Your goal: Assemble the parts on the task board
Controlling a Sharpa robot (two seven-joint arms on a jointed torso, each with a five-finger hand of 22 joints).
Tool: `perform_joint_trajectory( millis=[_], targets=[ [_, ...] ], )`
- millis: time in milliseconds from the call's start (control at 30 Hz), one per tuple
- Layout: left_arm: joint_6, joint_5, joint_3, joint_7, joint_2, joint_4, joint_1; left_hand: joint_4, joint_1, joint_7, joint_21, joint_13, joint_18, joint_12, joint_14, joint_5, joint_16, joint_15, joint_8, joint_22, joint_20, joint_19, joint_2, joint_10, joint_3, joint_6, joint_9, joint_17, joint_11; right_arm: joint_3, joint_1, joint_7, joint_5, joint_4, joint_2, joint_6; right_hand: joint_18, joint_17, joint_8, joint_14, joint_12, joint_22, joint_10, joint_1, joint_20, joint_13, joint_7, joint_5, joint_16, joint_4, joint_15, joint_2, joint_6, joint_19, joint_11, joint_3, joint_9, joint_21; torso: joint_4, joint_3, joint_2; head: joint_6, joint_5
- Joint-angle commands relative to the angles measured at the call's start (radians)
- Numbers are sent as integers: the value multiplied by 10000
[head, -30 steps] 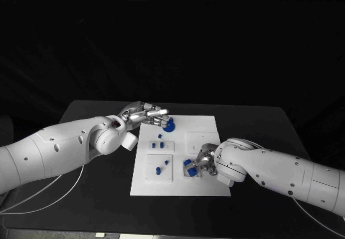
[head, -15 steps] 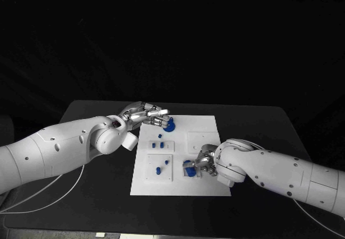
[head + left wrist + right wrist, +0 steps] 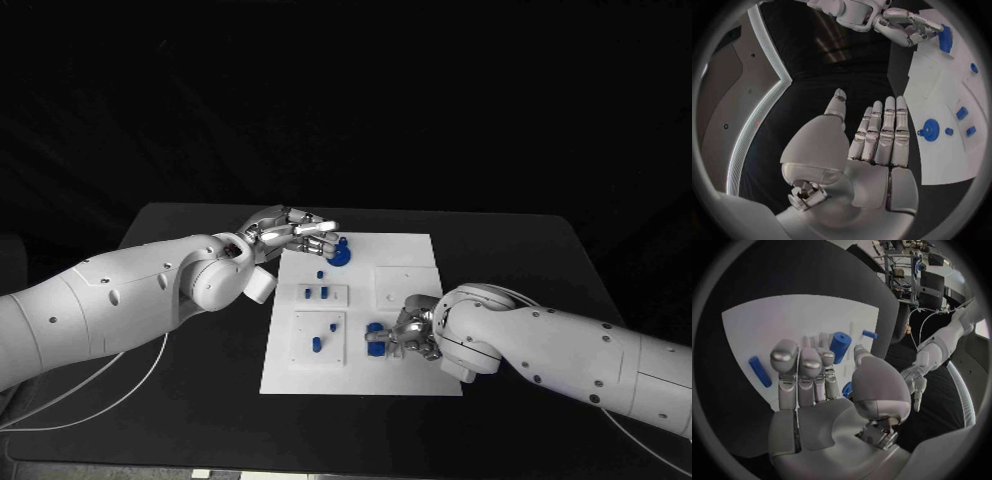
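No writing reads on the white task board [image 3: 411,375], where the right hand [image 3: 408,333] pinches a blue cylinder [image 3: 839,346] and the left hand [image 3: 873,137] hovers flat, fingers together, empty.

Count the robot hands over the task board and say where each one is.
2. The left hand is at the task board's far left corner; the right hand is over its near right part, by blue parts.

Black desk [image 3: 188,395], matte, dark all round. White task board [image 3: 421,376] lies flat near its middle, long side running away from the robot. A pale cable [image 3: 90,383] trails over the desk's near left part, close to the left arm. A small light object [image 3: 201,472] sits at the near edge; too small to identify.
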Motion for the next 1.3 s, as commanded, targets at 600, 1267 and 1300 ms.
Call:
perform_joint_trajectory(
  millis=[600, 1267, 1300],
  targets=[
    [200, -49, 4, -30, 10, 8, 4, 75, -90, 4, 78, 12, 162, -20, -45, -42, -34, 34, 9, -56, 50, -63, 29, -81, 27, -56, 2, 13, 12, 93, -11, 364, -602, 616, -581, 649, -127, 54, -65, 69, 189, 1089, 123, 1115, -32, 53, -76, 49, 120, -1650, 17, -123, 299, 167, -20, 1071, 423, 232, -5, -6, 2, -6, 15],
    [204, -52, -1, -48, 21, 1, 3, 72, -113, 7, 111, 11, 162, -21, -47, -33, -36, 34, 6, -107, 51, -71, 89, -88, -1, -74, 0, 15, 13, 88, -71, 179, -694, 0, -87, 277, -145, 65, -68, 69, 256, 1103, 164, 559, -36, 35, -150, 339, 245, -2279, 6, 673, 341, 168, -66, 1720, 504, 381, 1, -17, 2, -75, 8],
    [202, -52, -1, -49, 20, 0, 3, 72, -113, 7, 111, 11, 162, -21, -47, -33, -36, 34, 6, -107, 51, -71, 89, -88, -1, -74, 0, 15, 13, 87, -77, 175, -686, -47, -59, 272, -148, 69, -69, 67, 255, 1104, 167, 423, -37, 35, -153, 310, 263, -2381, 12, 700, 341, 166, -79, 1969, 499, 393, 1, -17, 2, -75, 8]
  ],
)
